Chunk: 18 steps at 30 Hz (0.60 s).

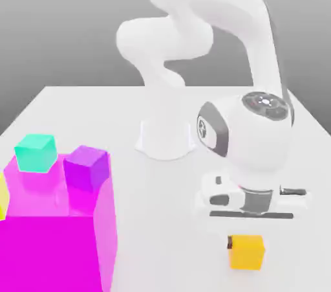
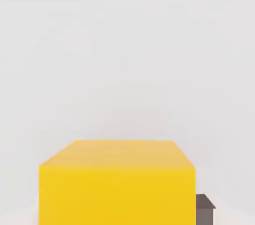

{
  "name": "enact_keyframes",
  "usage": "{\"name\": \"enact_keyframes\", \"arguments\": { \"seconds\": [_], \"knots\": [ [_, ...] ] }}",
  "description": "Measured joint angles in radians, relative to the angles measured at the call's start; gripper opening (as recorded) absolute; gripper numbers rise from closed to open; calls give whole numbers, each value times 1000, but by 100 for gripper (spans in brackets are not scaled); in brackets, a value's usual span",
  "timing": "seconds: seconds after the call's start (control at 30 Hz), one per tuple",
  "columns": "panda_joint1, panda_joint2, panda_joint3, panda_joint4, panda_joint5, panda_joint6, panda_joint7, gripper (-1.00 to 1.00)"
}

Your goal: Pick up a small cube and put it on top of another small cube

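On the exterior view's left stand a teal cube (image 1: 35, 153) and a purple cube (image 1: 87, 168) on the magenta block (image 1: 58, 245). At right, the small cube (image 1: 246, 251) rests on the counter (image 1: 161, 219): rigid, probably light, best taken by opposite flat faces. The gripper (image 1: 240, 243) points down, pinching it.

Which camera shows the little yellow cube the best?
The hand view shows the small cube best: it looks big and close, with its top and front face plain to see. In the exterior view the same cube looks small, sitting on the white table just below the gripper.
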Motion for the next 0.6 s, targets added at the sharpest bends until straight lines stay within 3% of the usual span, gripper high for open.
{"name": "enact_keyframes", "arguments": {
  "seconds": [0.17, 0.47, 0.6],
  "knots": [
    [-46, -19, -57, 96, 20, -101, 36, -100],
    [-199, -82, -216, 405, -6, -440, 30, -100],
    [-310, -102, -286, 537, 43, -613, -1, -100]
  ]
}}
